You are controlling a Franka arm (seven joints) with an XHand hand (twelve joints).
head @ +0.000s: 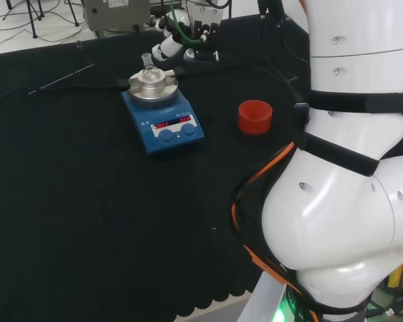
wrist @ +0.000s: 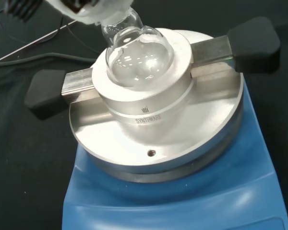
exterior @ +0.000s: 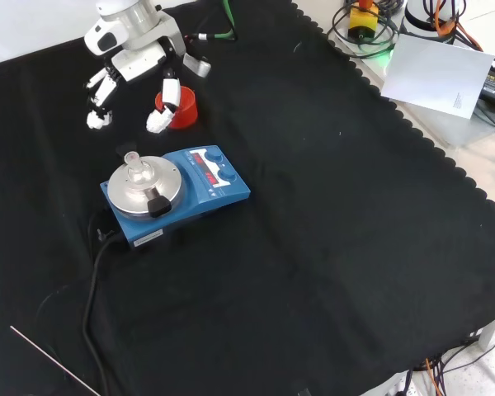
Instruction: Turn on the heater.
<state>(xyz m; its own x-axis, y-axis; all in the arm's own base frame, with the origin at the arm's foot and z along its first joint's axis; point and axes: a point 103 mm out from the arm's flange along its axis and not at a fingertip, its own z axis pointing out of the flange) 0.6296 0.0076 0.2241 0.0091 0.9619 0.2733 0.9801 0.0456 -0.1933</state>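
Hovering open-fingered and empty, the hand [exterior: 136,58] hangs near the heater [exterior: 175,195], its red digits unreadable.

Red cup [head: 255,116] on black cloth [head: 87,215] (thin rod [exterior: 54,361] near its edge)

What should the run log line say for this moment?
hand: open, raised behind heater | flask: seated on heater | knobs: untouched | red cup: beside heater
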